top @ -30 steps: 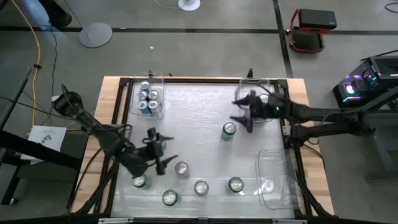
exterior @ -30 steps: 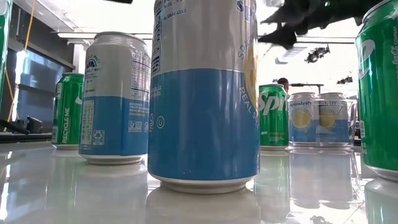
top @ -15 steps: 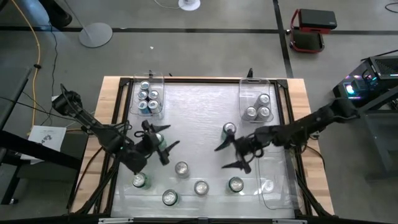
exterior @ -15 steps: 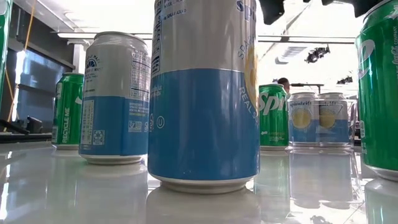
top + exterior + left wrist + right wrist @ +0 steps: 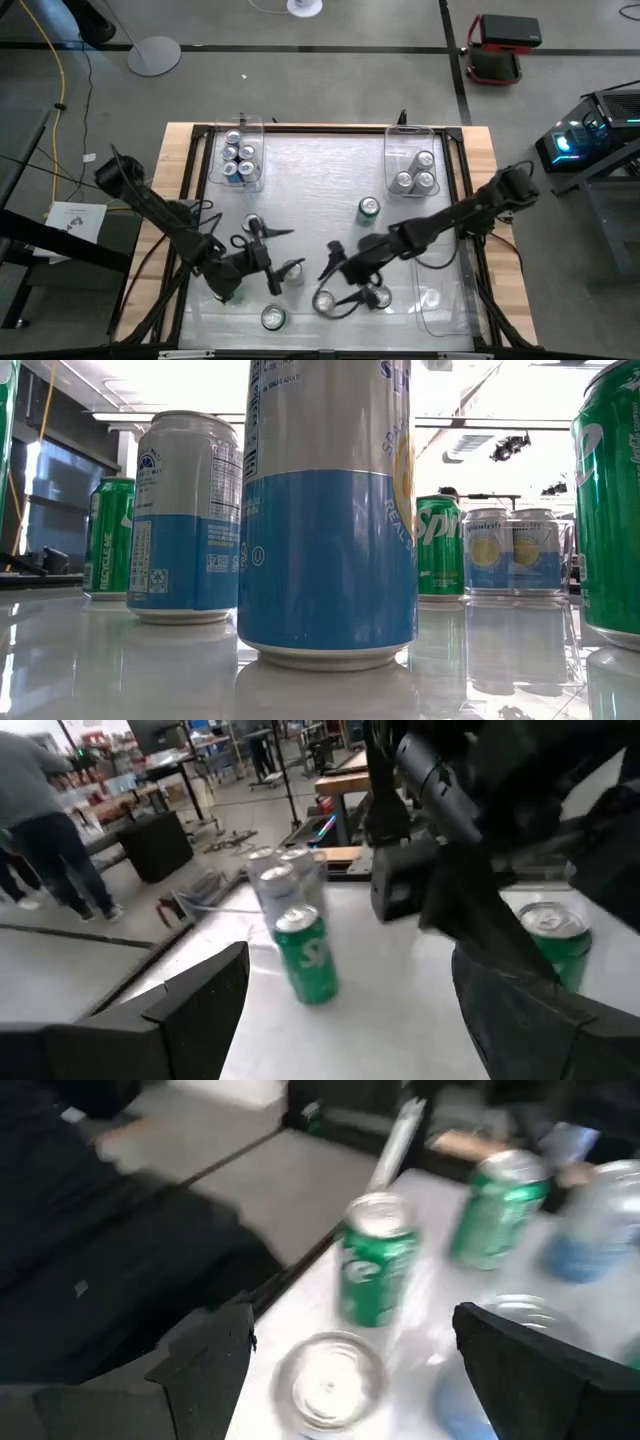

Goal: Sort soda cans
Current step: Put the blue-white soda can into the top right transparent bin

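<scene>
Loose soda cans stand on the table in the high view: a green one mid-table, a silver-topped one, one at the near edge, and a green one under the left arm. My right gripper is open, its fingers either side of the silver-topped can; a green can stands ahead of it. My left gripper is open beside a partly hidden can, holding nothing. A green can stands ahead of the left gripper. The low view shows a blue-and-silver can close up, no gripper.
A clear bin at the far left holds several cans. A bin at the far right holds three. A third bin lies at the near right. A person stands beyond the table.
The right arm swung from the far right bin down to the near middle, over the silver-topped can. The left gripper shifted slightly right and nearer. No gripper shows in the low view any more.
</scene>
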Tool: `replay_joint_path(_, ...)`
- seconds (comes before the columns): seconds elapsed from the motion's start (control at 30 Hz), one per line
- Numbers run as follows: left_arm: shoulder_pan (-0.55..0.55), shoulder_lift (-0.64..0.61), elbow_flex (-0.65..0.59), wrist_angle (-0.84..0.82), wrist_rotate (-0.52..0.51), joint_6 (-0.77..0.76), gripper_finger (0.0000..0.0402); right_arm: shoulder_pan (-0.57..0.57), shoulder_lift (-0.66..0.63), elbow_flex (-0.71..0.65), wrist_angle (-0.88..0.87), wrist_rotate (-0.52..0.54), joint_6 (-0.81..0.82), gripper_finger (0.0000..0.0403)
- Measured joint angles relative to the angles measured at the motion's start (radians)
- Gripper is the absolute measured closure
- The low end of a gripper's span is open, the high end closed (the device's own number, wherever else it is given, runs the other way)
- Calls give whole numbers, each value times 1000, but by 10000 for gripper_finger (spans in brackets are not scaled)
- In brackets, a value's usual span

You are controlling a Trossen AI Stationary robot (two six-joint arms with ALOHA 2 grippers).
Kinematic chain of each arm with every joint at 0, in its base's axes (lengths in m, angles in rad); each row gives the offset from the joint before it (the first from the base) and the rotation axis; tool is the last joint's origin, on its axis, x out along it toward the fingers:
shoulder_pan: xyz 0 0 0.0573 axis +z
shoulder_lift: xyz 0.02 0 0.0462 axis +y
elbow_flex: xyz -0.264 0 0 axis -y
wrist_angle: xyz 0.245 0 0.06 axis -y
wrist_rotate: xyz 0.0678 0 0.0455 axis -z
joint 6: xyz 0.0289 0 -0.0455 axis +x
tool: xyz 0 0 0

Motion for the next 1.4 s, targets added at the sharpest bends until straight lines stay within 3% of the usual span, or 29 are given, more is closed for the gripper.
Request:
replay_joint_path(0.2,-29,79,-1,33,-24,-99,76,30,164,215,-196,-27,-16,71)
replay_joint_path(0.37,-49,91,-1,38,-26,-113,76,38,265,365,-403,94,-35,71)
replay_joint_path(0.47,-61,77,-1,43,-27,-101,76,37,302,424,-477,108,-33,71)
replay_joint_path(0.9,-100,74,0,46,-27,-78,76,39,330,436,-540,91,34,73)
replay_joint_path(1.17,-105,74,0,39,-27,-77,76,38,326,383,-484,91,92,80)
replay_joint_path(1.4,-105,74,0,23,-27,-79,76,50,326,382,-488,138,137,93)
